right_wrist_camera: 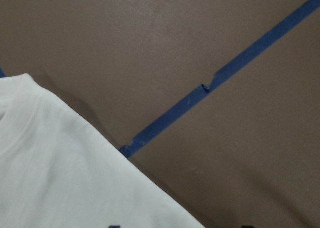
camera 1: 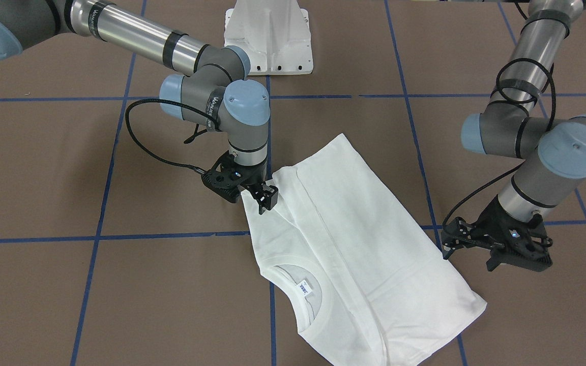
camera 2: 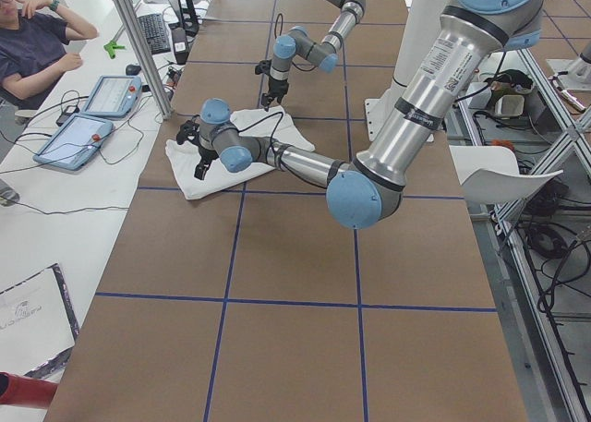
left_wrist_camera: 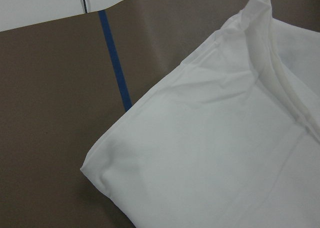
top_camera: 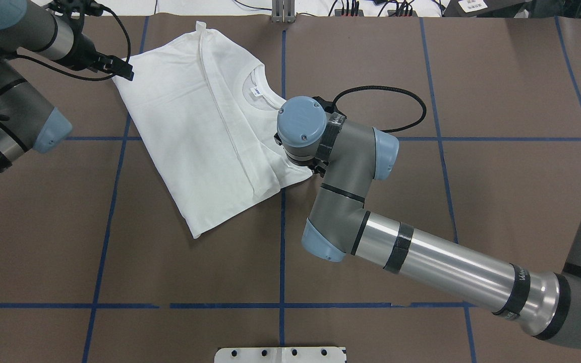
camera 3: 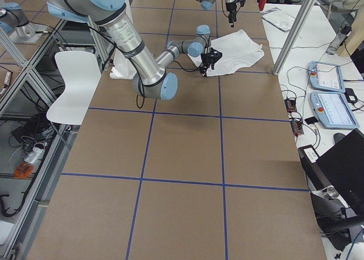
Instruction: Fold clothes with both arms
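The right gripper [camera 1: 261,196] stands partly open over the white T-shirt's [camera 1: 354,239] edge; the left gripper [camera 1: 445,244] hangs open, empty, just beside it; the shirt lies near the tabletop's [camera 1: 120,305] far edge.

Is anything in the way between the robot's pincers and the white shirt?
No, nothing visible. The right pincer is right at one edge of the white shirt. The left pincer is just beside the opposite edge, with only a sliver of bare brown table between them.
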Action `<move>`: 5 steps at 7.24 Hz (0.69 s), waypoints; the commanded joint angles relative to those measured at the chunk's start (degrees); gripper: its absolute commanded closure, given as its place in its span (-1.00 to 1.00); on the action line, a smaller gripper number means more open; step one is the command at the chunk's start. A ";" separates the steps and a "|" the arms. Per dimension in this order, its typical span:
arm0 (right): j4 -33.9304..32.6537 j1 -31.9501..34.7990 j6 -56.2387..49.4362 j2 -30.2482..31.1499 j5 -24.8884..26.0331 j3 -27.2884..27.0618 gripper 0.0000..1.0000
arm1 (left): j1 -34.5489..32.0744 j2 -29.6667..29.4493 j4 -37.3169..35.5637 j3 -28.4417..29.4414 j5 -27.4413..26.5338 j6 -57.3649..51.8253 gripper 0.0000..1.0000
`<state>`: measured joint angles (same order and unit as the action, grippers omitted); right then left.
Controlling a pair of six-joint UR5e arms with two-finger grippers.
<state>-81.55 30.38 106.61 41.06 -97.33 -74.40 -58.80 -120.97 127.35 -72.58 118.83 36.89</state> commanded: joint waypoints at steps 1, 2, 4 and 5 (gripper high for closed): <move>-0.01 -0.32 0.00 0.16 0.12 -0.21 -0.54 | 0.00 0.03 0.00 -0.10 0.00 0.02 -1.00; -0.01 -0.67 0.00 0.16 0.38 -0.22 -0.46 | 0.00 0.03 0.00 -0.10 0.00 0.02 -1.00; -0.09 -1.29 0.00 0.42 0.56 -0.83 -0.27 | 0.00 0.12 0.00 -0.02 0.00 -0.24 -1.00; -0.10 -1.29 0.00 0.69 0.56 -1.18 -0.22 | 0.00 0.12 0.00 -0.02 0.00 -0.24 -1.00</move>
<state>-81.62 29.26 106.61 41.45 -96.82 -75.18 -58.80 -120.87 127.35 -72.61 118.83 36.70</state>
